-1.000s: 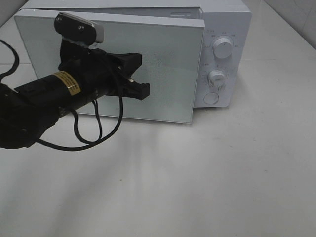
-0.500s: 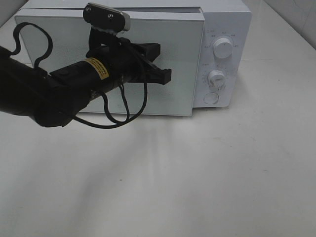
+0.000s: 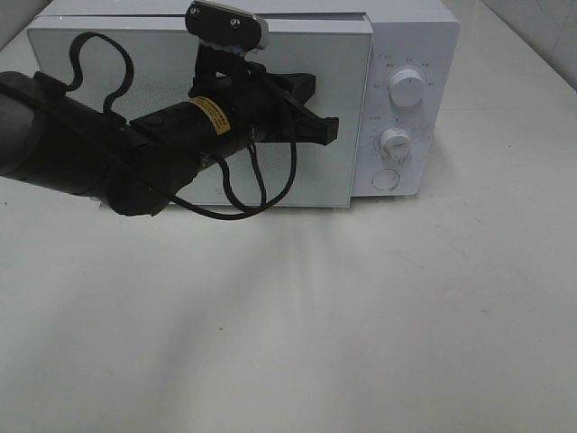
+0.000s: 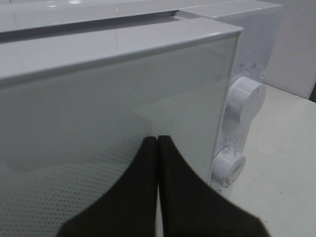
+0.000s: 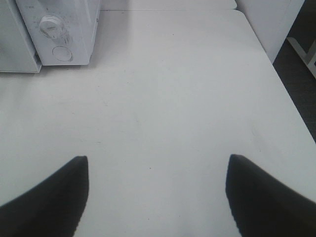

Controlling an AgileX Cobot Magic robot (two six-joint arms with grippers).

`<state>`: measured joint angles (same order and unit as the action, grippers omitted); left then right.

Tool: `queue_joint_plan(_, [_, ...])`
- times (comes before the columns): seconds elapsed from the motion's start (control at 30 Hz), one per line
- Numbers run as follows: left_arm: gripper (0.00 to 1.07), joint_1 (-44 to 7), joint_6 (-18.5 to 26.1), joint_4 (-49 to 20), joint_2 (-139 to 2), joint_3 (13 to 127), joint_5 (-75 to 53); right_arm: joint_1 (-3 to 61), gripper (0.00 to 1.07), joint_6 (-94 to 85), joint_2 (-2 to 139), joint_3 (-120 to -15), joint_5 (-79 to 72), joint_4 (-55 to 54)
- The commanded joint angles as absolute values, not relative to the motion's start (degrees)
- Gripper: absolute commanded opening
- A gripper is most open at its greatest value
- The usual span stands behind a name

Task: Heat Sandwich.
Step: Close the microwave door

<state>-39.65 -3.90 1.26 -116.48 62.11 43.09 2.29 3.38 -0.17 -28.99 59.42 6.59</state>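
- The bare white tabletop [image 3: 379, 316] spreads in front of the white box-shaped microwave oven [image 3: 410, 36].
- The right gripper [image 5: 157, 158] hangs over that tabletop, well out from the microwave's front. Its two black fingers are spread wide with nothing between them.
- The left gripper [image 3: 329, 131], black and carried on a thick black arm, reaches across the microwave's front. Its fingers [image 4: 143, 197] are pressed together, clenched on nothing. The tips lie right at the glass; whether they touch it cannot be told.
- A loose black cable [image 3: 261, 194] loops under that arm, before the microwave's lower front.
- The pale grey-green glass door [image 3: 315, 180] covers most of the microwave's front, with a thin dark gap along its top edge.
- Right of the door sit a large round white upper knob [image 3: 407, 90], a smaller lower knob [image 3: 395, 144] and a round white button [image 3: 385, 179] below them.
- The sandwich shows in no view; its place cannot be told.
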Motion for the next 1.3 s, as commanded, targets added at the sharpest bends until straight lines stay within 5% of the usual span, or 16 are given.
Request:
queue_joint_plan(0.03, [0.00,-39.08,-3.67,-2.92,-117.34,64.17,42.91,1.89,0.74,2.92,-1.78,-28.93,58.73,6.65])
queue_joint_plan(1.3, [0.00,-38.39,-3.38,-2.69,-119.23,68.58,39.36,1.89,0.74,2.81,-1.78,-28.93,58.73,6.65])
